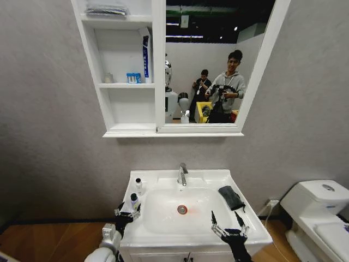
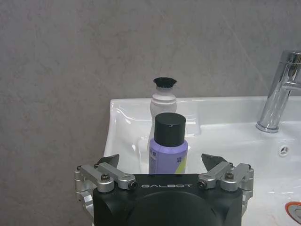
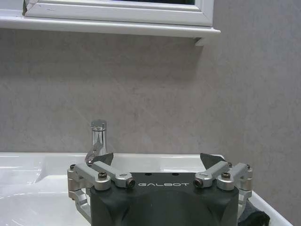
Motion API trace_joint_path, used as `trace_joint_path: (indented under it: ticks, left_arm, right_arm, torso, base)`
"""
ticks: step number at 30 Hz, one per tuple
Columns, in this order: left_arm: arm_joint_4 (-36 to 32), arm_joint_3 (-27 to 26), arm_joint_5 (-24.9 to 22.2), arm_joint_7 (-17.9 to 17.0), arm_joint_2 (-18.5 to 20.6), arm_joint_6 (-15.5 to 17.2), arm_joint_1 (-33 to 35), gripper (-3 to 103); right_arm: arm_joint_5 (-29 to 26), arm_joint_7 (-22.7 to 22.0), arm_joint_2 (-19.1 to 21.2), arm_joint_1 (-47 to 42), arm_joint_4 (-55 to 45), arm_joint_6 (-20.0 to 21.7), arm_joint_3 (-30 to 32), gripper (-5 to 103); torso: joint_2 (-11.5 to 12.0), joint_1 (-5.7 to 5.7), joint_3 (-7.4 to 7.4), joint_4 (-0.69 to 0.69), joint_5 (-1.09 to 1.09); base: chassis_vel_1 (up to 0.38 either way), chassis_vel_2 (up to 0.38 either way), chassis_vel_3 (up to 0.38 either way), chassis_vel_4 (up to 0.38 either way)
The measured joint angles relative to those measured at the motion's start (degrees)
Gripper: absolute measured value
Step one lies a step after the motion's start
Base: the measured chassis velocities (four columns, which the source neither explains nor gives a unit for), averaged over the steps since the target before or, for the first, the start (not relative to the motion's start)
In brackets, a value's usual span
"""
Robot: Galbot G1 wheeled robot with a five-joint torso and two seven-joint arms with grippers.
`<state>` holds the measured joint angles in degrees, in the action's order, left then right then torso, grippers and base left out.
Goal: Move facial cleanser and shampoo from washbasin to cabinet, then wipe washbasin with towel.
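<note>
We see the washbasin (image 1: 163, 232) at 6 o'clock, cabinet (image 1: 158, 65) on the wall at 12. Tap (image 1: 182, 174) behind the bowl. Two bottles on the basin's left ledge at 9: one (image 1: 138, 185) behind the other (image 1: 133, 200). Towel (image 1: 232, 197) on the right ledge at 3. Toilet (image 1: 319, 215) further right. Left gripper (image 1: 126, 212) just before the nearer bottle; right gripper (image 1: 229, 225) over the front right rim.

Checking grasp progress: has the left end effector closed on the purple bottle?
No. The left end effector is open, its fingers apart on either side of the purple bottle.
</note>
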<state>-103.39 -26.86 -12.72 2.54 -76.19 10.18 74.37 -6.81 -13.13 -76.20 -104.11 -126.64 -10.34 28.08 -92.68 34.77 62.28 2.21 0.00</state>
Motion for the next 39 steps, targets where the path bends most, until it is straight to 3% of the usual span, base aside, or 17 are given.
trace_joint_path:
  ticks: [6,18,21,29,34,35,36,38,39]
  left_arm:
    - [2.9,0.0,0.1,0.1,0.0,-0.3,-2.6,94]
    - [2.1,-0.2,-0.2,1.0,0.0,-0.4,-1.9,46]
    - [1.5,-0.3,-0.1,1.3,0.2,-0.5,-1.4,42]
    - [-2.6,-1.1,-0.2,1.6,1.3,-0.5,0.3,42]
    - [-11.1,-1.6,-3.5,0.7,6.5,1.7,0.4,42]
    - [-14.8,-2.0,-6.7,-0.2,9.7,3.7,-0.4,42]
    - [-14.8,-2.0,-6.7,-0.2,9.7,3.7,-0.4,42]
    - [-21.5,-3.6,-15.5,-3.1,15.7,9.0,-3.7,42]
    - [-21.5,-3.6,-15.5,-3.1,15.7,9.0,-3.7,42]
  right_arm:
    - [0.0,0.0,0.1,0.1,0.3,0.1,0.1,100]
    - [-0.1,-0.2,0.0,1.7,1.7,0.3,-0.1,100]
    - [-0.2,-0.2,-0.1,1.8,1.9,0.3,-0.1,100]
    - [-0.3,-0.3,-0.2,1.8,2.1,-0.1,0.0,100]
    - [-0.3,-0.3,-0.2,1.9,2.4,-0.2,-0.1,100]
    - [-0.3,-0.3,-0.2,2.1,2.6,-0.2,-0.2,100]
    - [-0.3,-0.3,-0.2,2.1,2.6,-0.2,-0.2,100]
    - [-0.2,-0.3,-0.2,2.4,2.7,-0.2,-0.6,100]
    - [-0.2,-0.3,-0.2,2.4,2.7,-0.2,-0.6,100]
  torso:
    - [0.0,0.00,0.00,0.00,0.00]
    - [0.0,0.00,0.00,0.00,0.00]
    - [0.0,0.00,0.00,-0.01,0.00]
    - [0.0,0.00,0.00,-0.01,0.00]
    - [0.0,-0.01,0.00,-0.01,0.00]
    - [0.0,-0.02,0.00,-0.01,0.00]
    - [0.0,-0.02,0.00,-0.01,0.00]
    - [0.0,-0.01,0.00,-0.01,0.00]
    - [0.0,-0.01,0.00,-0.01,0.00]
  base:
    - [0.000,0.000,0.000,0.000]
    - [0.000,0.000,0.000,0.000]
    - [0.000,0.000,0.000,0.000]
    - [0.000,0.000,0.000,0.000]
    - [0.000,0.000,0.000,0.000]
    - [0.000,0.000,0.000,0.000]
    - [0.000,0.000,0.000,0.000]
    - [0.000,0.000,0.000,0.000]
    - [0.000,0.000,0.000,0.000]
